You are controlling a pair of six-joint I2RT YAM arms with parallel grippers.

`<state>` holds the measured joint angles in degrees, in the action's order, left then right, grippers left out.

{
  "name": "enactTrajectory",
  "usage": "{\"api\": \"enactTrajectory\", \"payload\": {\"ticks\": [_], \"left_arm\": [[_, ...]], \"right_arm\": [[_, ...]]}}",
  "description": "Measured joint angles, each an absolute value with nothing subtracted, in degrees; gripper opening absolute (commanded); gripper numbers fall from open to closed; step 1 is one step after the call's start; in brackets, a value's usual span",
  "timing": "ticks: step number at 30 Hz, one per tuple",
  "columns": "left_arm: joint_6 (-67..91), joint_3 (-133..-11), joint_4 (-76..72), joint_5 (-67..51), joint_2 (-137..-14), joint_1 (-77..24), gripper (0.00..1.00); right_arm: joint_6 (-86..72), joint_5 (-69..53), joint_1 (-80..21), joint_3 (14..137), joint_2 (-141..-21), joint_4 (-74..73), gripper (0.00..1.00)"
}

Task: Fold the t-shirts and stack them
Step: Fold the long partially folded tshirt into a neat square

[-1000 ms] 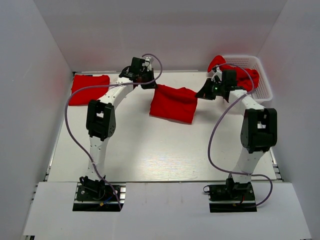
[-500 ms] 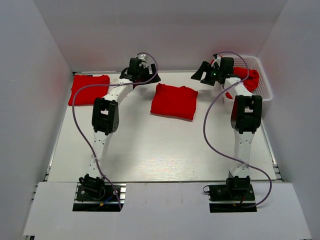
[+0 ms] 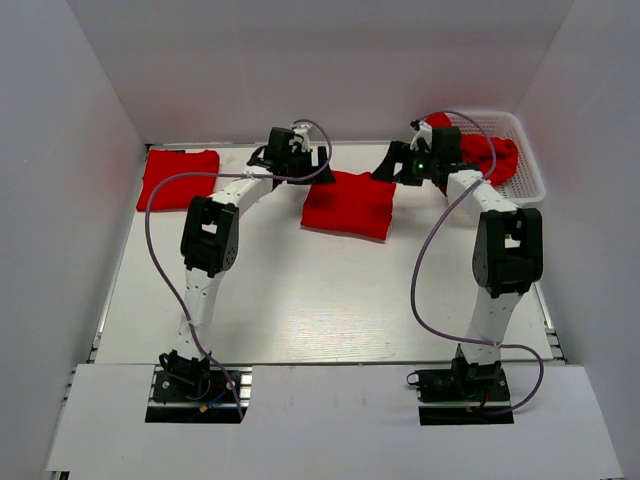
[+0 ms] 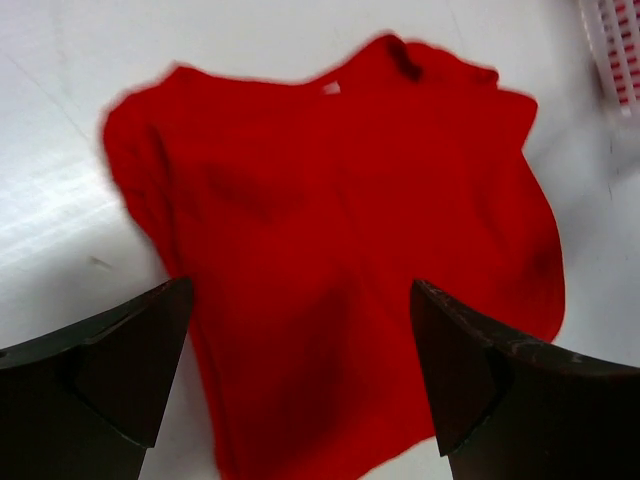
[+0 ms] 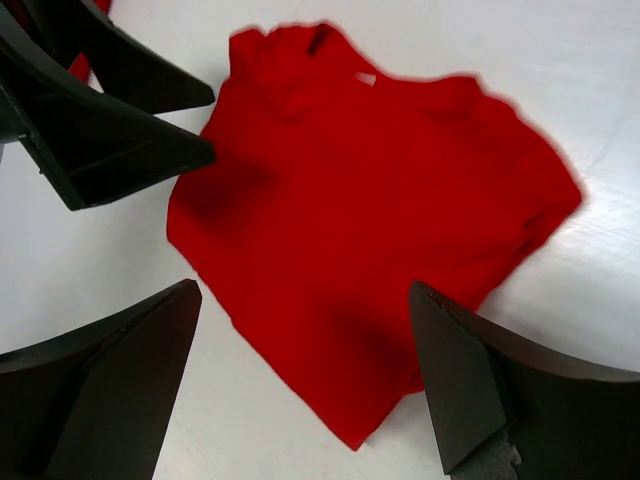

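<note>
You are seeing both arms hovering over the middle t-shirt (image 3: 350,205), which is lying folded on the table (image 3: 300,300). The left gripper (image 4: 300,295) is standing spread wide and gripping nothing, and the right gripper (image 5: 305,290) is doing likewise (its camera is catching the left fingers (image 5: 120,150)). A second t-shirt (image 3: 178,178) is lying folded at the far left, and crumpled t-shirts (image 3: 492,155) are sitting in the basket (image 3: 528,178).

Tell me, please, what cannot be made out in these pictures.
- Top view: how many t-shirts lie in the white mesh basket; the right arm covers part of the heap.
- Top view: whether the folded t-shirt at far left is one or a stack; too small.
- Left wrist view: the basket, blurred and cut by the right edge.
</note>
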<state>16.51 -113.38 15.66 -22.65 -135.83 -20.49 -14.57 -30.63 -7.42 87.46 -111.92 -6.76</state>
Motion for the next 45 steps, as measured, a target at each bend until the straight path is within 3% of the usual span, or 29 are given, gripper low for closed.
{"api": "enactTrajectory", "payload": {"ticks": [11,16,21,25,32,38,45], "left_arm": [[17.69,-103.74,12.10,-27.90,-134.15,-23.40,1.00],[18.06,-88.95,7.60,-29.12,-126.50,-23.38,1.00],[18.85,-71.22,8.99,-29.15,-112.99,-25.23,1.00],[19.70,-62.89,15.88,-26.15,-103.28,-27.83,1.00],[21.80,-63.68,24.05,-15.16,-93.89,-27.38,1.00],[23.00,-68.12,25.52,-7.46,-94.85,-26.30,1.00],[23.42,-74.39,24.53,-6.37,-105.21,-26.24,0.70]], "right_arm": [[-17.17,-33.04,-10.31,82.70,-117.73,-5.28,0.90],[-18.92,-35.18,-11.00,72.38,-116.40,-0.40,0.90],[-19.44,-36.05,-13.10,55.20,-104.05,4.05,0.90],[-18.98,-35.83,-16.25,45.21,-92.53,-0.56,0.90],[-16.23,-31.59,-16.56,45.69,-82.63,-6.76,0.90],[-16.08,-25.87,-16.56,50.43,-84.14,-7.46,0.90],[-17.17,-22.48,-16.51,55.57,-93.17,-7.11,0.90]]}}
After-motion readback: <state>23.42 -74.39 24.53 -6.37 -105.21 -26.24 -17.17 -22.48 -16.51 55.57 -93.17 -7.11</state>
